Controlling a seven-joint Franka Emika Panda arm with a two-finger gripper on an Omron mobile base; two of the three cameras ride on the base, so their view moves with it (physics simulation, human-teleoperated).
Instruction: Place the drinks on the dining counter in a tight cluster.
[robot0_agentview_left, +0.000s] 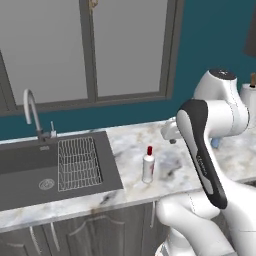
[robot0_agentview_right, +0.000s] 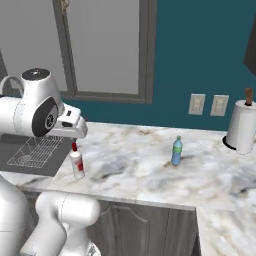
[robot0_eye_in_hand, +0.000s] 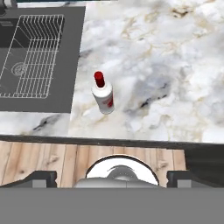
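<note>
A tall white bottle with a red cap (robot0_agentview_left: 148, 165) (robot0_agentview_right: 77, 162) (robot0_eye_in_hand: 103, 95) stands upright on the marble worktop (robot0_agentview_right: 130, 165), near its front edge and just right of the sink. My gripper (robot0_agentview_left: 172, 136) (robot0_agentview_right: 75, 134) (robot0_eye_in_hand: 111, 178) hangs above that bottle, pointing down, open, with its fingertips (robot0_eye_in_hand: 41, 178) far apart and nothing between them. A pale blue-green bottle with a green cap (robot0_agentview_right: 176, 151) stands upright further right on the same worktop; the arm hides most of it in the left base view. The dining counter is out of view.
A dark sink (robot0_agentview_left: 30, 172) with a wire rack (robot0_agentview_left: 77, 162) and a curved faucet (robot0_agentview_left: 31, 112) lies to the left. A paper towel roll (robot0_agentview_right: 241, 127) stands at the far right by the teal wall. Wood floor (robot0_eye_in_hand: 43, 159) shows below the worktop's front edge.
</note>
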